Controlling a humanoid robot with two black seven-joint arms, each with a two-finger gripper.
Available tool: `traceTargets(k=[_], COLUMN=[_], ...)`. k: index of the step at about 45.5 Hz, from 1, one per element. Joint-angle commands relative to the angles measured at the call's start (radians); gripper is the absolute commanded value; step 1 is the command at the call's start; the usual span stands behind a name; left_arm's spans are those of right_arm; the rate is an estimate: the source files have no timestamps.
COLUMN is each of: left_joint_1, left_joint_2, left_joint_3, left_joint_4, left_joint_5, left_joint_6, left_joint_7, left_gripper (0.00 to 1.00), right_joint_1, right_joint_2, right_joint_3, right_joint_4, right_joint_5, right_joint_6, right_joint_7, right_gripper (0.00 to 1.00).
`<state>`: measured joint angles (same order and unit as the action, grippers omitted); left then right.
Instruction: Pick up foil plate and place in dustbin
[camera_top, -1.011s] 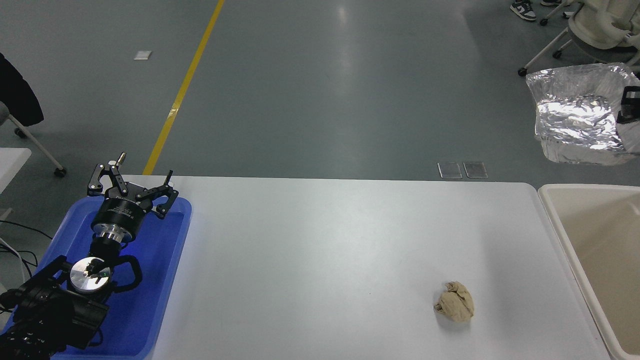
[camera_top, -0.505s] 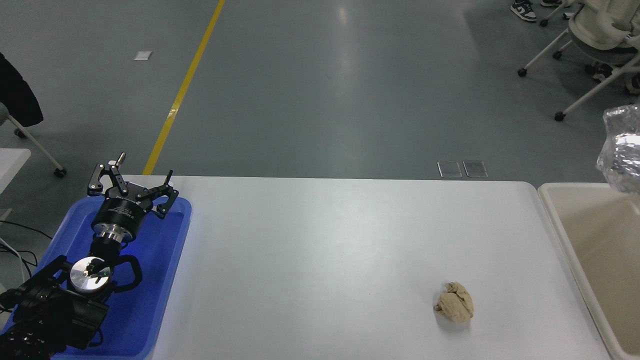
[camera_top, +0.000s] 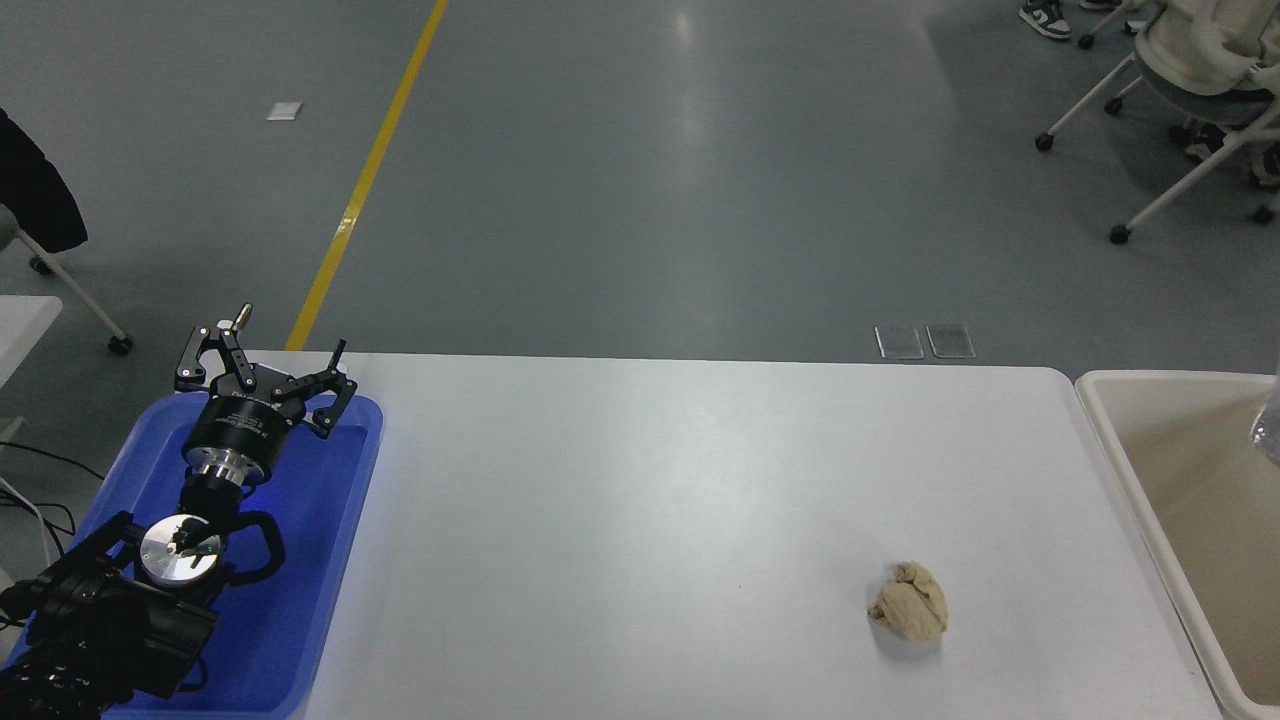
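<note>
— Where is the foil plate (camera_top: 1268, 432)?
— Only a shiny bit shows at the picture's right edge, over the dustbin (camera_top: 1110, 420).
— And the grippers?
— The left gripper (camera_top: 262, 372) sits wide open and empty over the blue tray (camera_top: 340, 520). The right one is out of sight. A paper ball (camera_top: 909, 613) lies on the tabletop (camera_top: 650, 520) near the dustbin.

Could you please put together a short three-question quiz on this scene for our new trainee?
1. True or false: the crumpled paper ball lies inside the dustbin.
2. Over what does the left gripper sit? A) blue tray B) dustbin C) bare floor
3. Fill in: only a sliver of the foil plate shows, at the picture's ____ edge, above the dustbin.

Key: 1 false, it lies on the white table; 2 A; 3 right.
</note>
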<state>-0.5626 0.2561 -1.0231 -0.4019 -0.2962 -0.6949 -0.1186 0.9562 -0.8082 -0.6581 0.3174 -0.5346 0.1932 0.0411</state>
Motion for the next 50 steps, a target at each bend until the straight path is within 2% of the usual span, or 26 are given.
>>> traceTargets(k=[1,9,26,28,31,32,35,36,50], left_joint_1=[0.0,0.0,0.0,0.001,0.0,0.0,0.0,0.0,0.0], left_joint_2=[0.0,0.0,0.0,0.0,0.0,0.0,0.0,0.0,0.0], left_joint_3=[0.0,0.0,0.0,0.0,0.0,0.0,0.0,0.0,0.0], left_joint_4=[0.0,0.0,0.0,0.0,0.0,0.0,0.0,0.0,0.0], left_joint_5=[0.0,0.0,0.0,0.0,0.0,0.0,0.0,0.0,0.0], left_joint_6=[0.0,0.0,0.0,0.0,0.0,0.0,0.0,0.0,0.0], left_joint_7=[-0.001,0.0,0.0,0.0,0.0,0.0,0.0,0.0,0.0], left_gripper=[1.0,1.0,1.0,1.0,1.0,1.0,1.0,1.0,1.0], right_joint_1=[-0.215,-0.286,-0.303,-0.301,-0.301,-0.303,-0.303,-0.301,-0.2], right_joint_2=[0.07,0.109,0.139,0.139,0.142,0.145,0.152,0.153,0.142], right_joint_3=[0.068,0.069,0.078,0.08,0.078,0.078,0.077,0.077,0.063], right_joint_4=[-0.095,-0.109,-0.11,-0.116,-0.124,-0.126,-0.124,-0.124,-0.075], right_joint_5=[0.111,0.15,0.15,0.15,0.15,0.15,0.15,0.15,0.15], right_joint_6=[-0.054,-0.092,-0.124,-0.136,-0.164,-0.176,-0.205,-0.212,-0.209], right_joint_7=[0.0,0.0,0.0,0.0,0.002,0.002,0.002,0.002,0.002], right_gripper=[0.0,0.0,0.01,0.21,0.65,0.76,0.96,1.0,1.0])
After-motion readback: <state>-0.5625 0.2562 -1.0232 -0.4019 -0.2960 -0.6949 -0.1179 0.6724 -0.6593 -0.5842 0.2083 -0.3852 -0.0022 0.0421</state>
